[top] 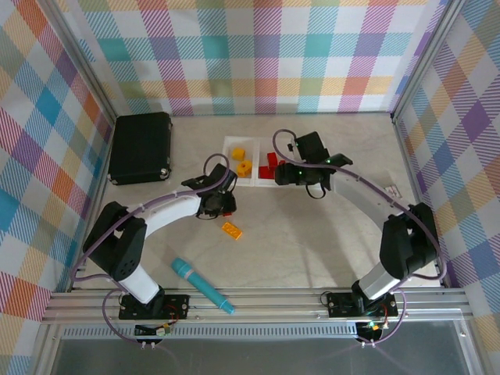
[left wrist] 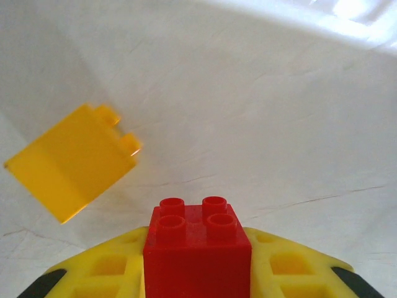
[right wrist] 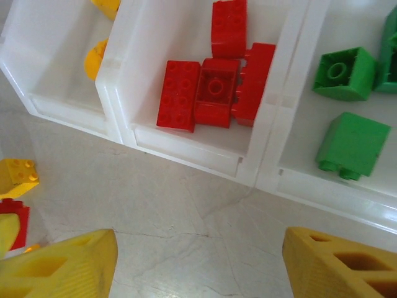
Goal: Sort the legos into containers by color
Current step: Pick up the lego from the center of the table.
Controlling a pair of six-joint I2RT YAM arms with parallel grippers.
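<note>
Left jaws: closed on one red brick point(left wrist: 197, 248), studs up, gripped on two opposite sides between the yellow fingers point(left wrist: 111, 267). From overhead this is near the middle of the bench point(top: 312, 242), just short of the tray's near-left corner. I cannot tell whether the brick is off the surface.

Loose yellow brick point(top: 231, 230): on the bench just nearer the near edge than the left jaws. It is apart from the held brick, and in the left wrist view it lies to that brick's left.

Right jaws: wide, with nothing between them. They hang over bare bench just in front of the tray's near wall.

Tray point(right wrist: 186, 152): toward the far edge, about mid-width, with three compartments in a row. I see yellow bricks point(right wrist: 99, 56) in the left one, red bricks point(right wrist: 217, 81) packed together in the middle one and green bricks point(right wrist: 350, 105) in the right one.

Case point(top: 141, 147): black, at the far-left corner. Teal cylinder point(top: 201, 285): lying near the near edge, left of centre.
</note>
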